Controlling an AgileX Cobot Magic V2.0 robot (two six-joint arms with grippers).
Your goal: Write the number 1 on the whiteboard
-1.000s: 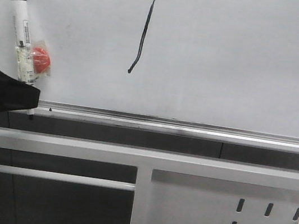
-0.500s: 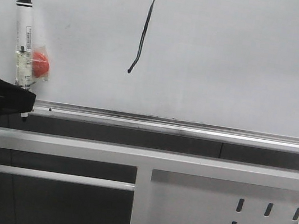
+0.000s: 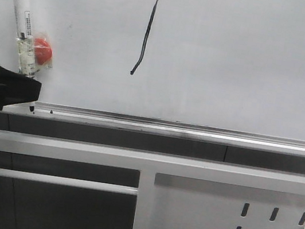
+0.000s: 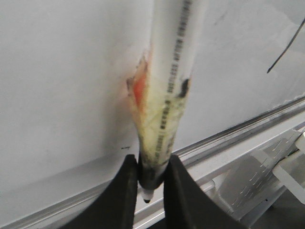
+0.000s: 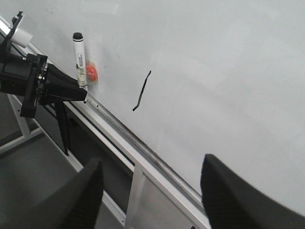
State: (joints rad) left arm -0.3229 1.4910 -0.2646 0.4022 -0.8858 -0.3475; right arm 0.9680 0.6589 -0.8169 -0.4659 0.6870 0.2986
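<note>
Now the left tool [image 4: 151, 179] clamps the marker [image 3: 23, 24] at the whiteboard's [image 3: 237, 58] nine o'clock. The number 1 [image 3: 147, 32] stands at twelve o'clock. The right tool [image 5: 150, 191] gapes wide apart.

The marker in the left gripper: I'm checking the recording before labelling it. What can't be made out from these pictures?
- Marker print: too small in the front view, blurred in the left wrist view.
- Red item taped to it: blurred, identity unclear.
- Left gripper: cut off by the front view's left edge.
- Whiteboard top: beyond every frame.
- Number 1: mostly cut off in the left wrist view.
</note>
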